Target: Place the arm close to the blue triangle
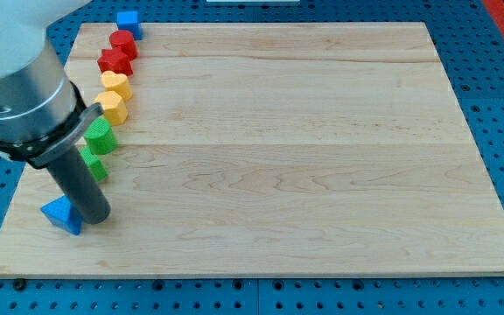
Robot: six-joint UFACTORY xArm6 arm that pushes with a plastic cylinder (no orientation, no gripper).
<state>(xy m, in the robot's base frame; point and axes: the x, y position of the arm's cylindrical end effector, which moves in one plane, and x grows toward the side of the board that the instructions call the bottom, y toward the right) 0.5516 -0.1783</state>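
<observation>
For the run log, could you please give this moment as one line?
my tip | beside blue triangle, on its right | seven other blocks lined at board left edge

The big arm [16, 79] is cut off at the view's top and left. My rod hides part of one green block [93, 164].

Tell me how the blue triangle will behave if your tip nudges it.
The blue triangle looks small and rigid, so it would probably slide on the smooth wooden board without deforming. My tip sits at its right corner, so an off-centre push may spin it. Its flat base makes rolling unlikely.
</observation>
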